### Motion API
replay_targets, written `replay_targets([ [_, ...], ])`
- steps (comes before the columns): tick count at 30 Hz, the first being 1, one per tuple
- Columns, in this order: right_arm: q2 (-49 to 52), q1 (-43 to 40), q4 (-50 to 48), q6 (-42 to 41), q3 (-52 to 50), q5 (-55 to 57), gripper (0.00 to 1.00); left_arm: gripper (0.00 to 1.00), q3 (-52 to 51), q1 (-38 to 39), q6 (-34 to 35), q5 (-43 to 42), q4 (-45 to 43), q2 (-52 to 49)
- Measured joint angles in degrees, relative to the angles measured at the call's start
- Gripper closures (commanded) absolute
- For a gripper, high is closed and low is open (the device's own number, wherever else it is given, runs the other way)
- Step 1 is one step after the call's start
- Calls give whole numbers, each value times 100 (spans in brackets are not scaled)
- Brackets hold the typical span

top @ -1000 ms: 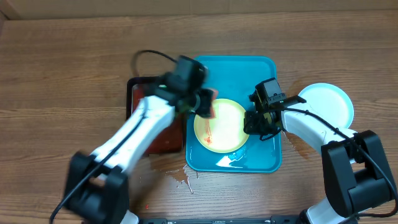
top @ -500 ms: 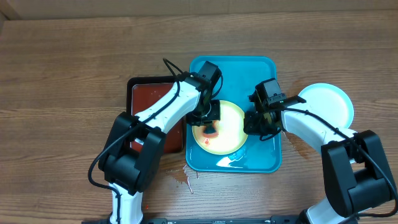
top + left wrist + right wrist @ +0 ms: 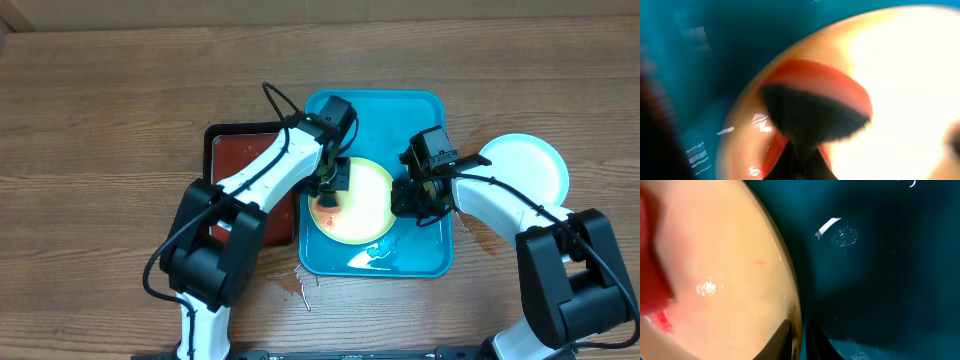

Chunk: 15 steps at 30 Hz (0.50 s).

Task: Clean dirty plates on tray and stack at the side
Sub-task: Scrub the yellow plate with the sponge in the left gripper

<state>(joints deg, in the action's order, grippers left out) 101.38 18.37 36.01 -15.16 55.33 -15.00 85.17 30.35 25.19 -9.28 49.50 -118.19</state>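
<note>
Looking down from overhead, the turquoise tray (image 3: 420, 110) holds a yellow-green plate (image 3: 368, 205). The left gripper (image 3: 330, 198) is over the plate's left side at a red pad (image 3: 328, 214), and the right gripper (image 3: 410, 200) is at its right rim. A pale blue-white plate (image 3: 525, 165) lies on the table (image 3: 100, 100) just right of the tray. The left wrist view is blurred: the red pad (image 3: 815, 82) rests on the plate (image 3: 905, 75), but I cannot tell the grip. In the right wrist view, the right gripper (image 3: 796, 341) pinches the plate's (image 3: 715, 255) rim.
</note>
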Motion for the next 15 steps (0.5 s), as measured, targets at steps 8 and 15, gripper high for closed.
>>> replay_targets([
  [8,0,-4,79,-2,0,7,87,96,81,81,-39,-1843,-328,-461],
  [15,0,-7,87,-2,7,4,87,96,81,229,-160,-2234,142,-483],
])
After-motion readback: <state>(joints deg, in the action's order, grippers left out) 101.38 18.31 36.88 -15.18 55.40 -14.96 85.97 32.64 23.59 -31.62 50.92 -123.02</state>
